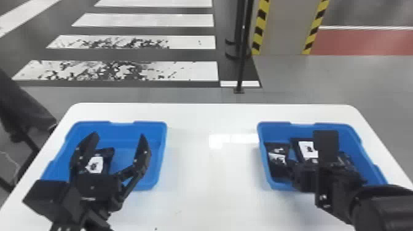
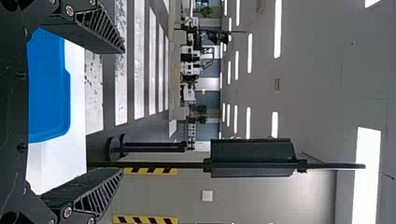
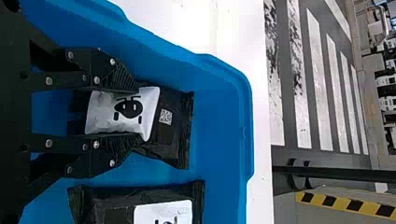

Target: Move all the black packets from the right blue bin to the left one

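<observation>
Right wrist view: right tool (image 1: 289, 170) grips black packet (image 3: 173, 126); head view: left tool (image 1: 119, 135) open over left bin (image 1: 163, 132)

No words or numbers clear enough to read. On the black packet (image 1: 107, 153) in the left blue bin (image 1: 161, 153), a white label (image 1: 94, 165) with small dark marks. In the right blue bin (image 1: 264, 132), on the leftmost packet (image 1: 276, 171), a white label (image 3: 105, 112) with a dark oval figure, and beside this label a small square code (image 3: 166, 116), printed on the black wrapping. On the next packet (image 1: 295, 146), also a white label (image 1: 308, 150) with dark marks. On the pillar (image 1: 285, 27), warning stripes (image 1: 261, 21) in yellow and black.
</observation>
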